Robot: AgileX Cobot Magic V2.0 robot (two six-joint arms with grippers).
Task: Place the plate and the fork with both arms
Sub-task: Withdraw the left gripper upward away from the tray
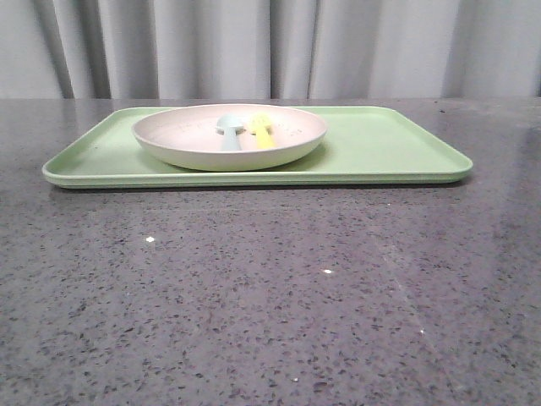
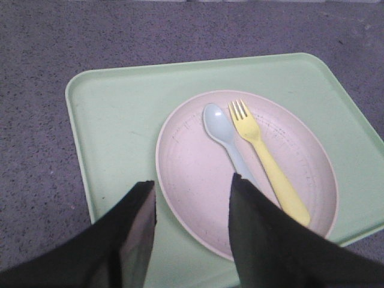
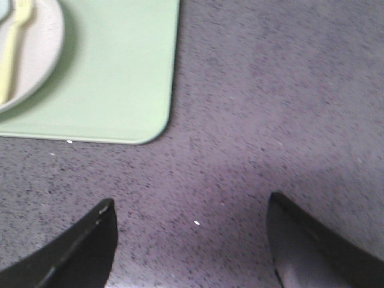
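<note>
The plate (image 2: 198, 180) looks rigid and slick: grip its raised rim. The fork (image 2: 267, 162), light and slim, lies inside. Both grippers' fingers (image 2: 135, 234) are spread, empty.

- My front camera sits low, facing forward across the bench (image 1: 270, 321).
- My left wrist camera looks down closely on the tray (image 2: 114, 120).
- My right wrist camera shares that tray's corner.

No legible text or markings anywhere.
</note>
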